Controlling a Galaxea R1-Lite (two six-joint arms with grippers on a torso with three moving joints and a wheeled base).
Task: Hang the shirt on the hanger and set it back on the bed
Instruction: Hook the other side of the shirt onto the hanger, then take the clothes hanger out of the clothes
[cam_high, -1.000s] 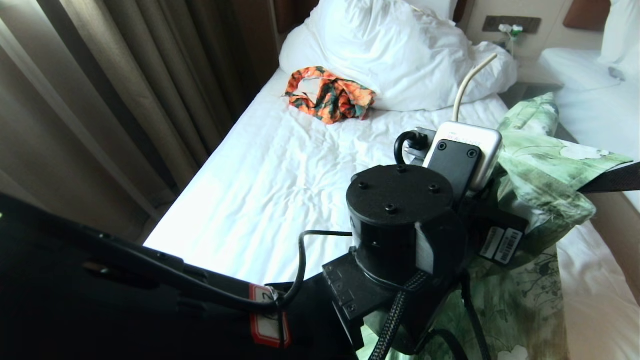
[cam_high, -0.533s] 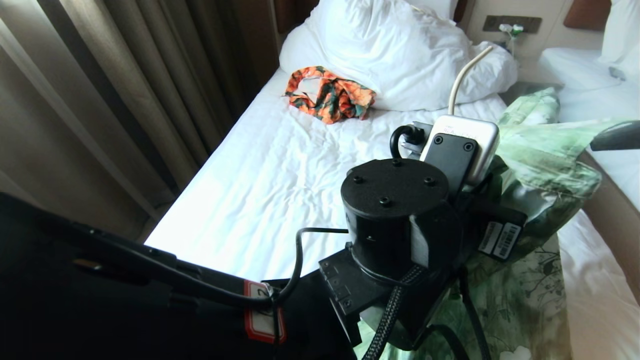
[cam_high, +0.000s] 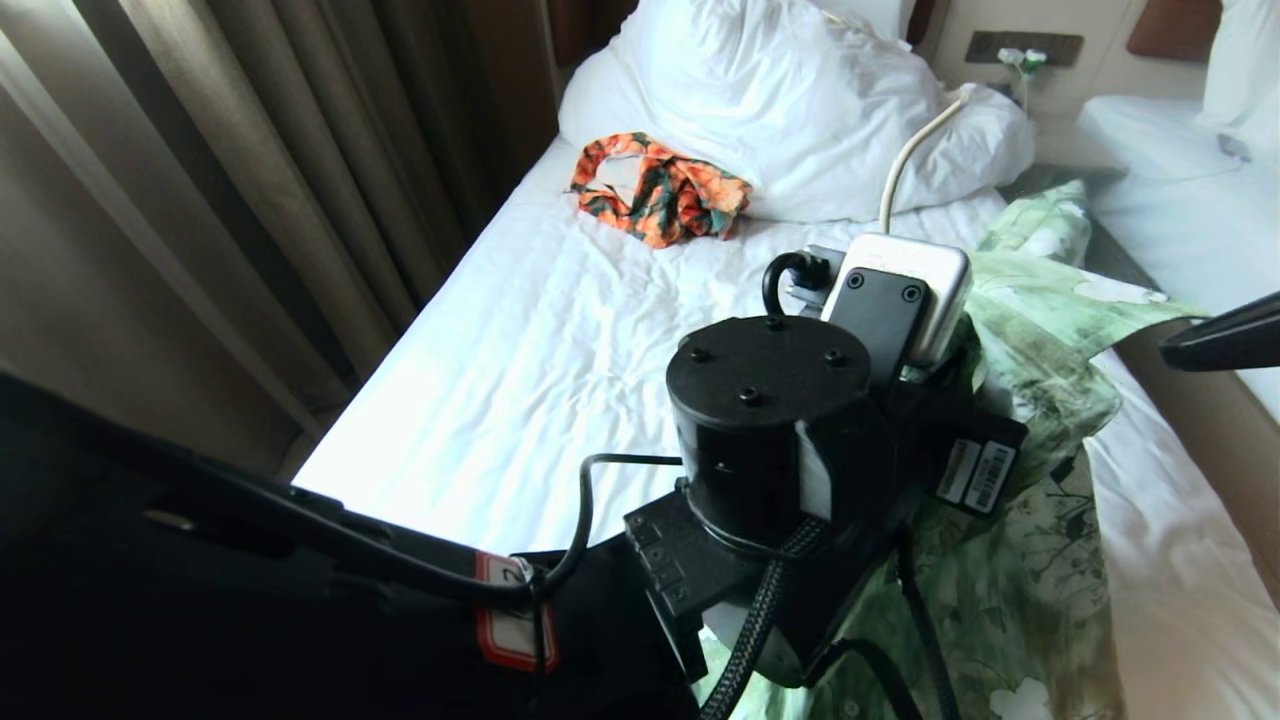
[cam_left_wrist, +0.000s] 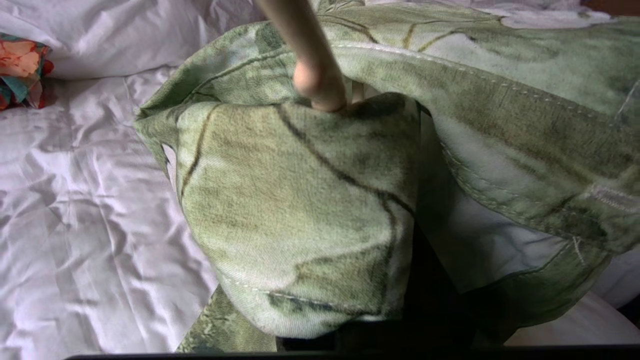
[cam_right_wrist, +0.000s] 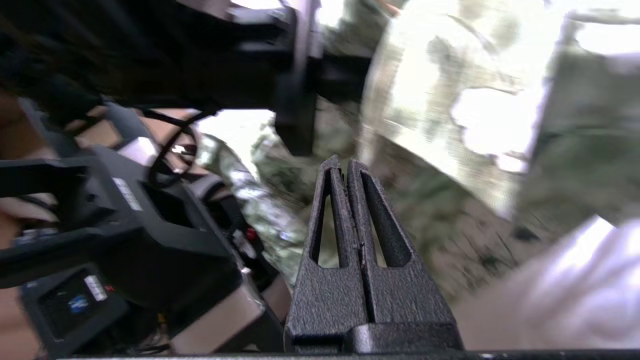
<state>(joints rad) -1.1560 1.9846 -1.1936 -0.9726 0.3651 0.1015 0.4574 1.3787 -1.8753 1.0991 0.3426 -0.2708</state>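
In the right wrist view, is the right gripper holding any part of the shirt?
No, the right gripper has its jaws pressed together with nothing between them, and the shirt lies beyond its tips.

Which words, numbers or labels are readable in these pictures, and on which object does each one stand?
None can be read with certainty.
White camera housing on the left wrist: faint grey lettering, too pale to read.
Two white barcode stickers on the black left tool body: too small.
Red-bordered white tag on the black cable: one dark mark, partly hidden, unreadable.
Small white labels on the black arm parts: blurred.
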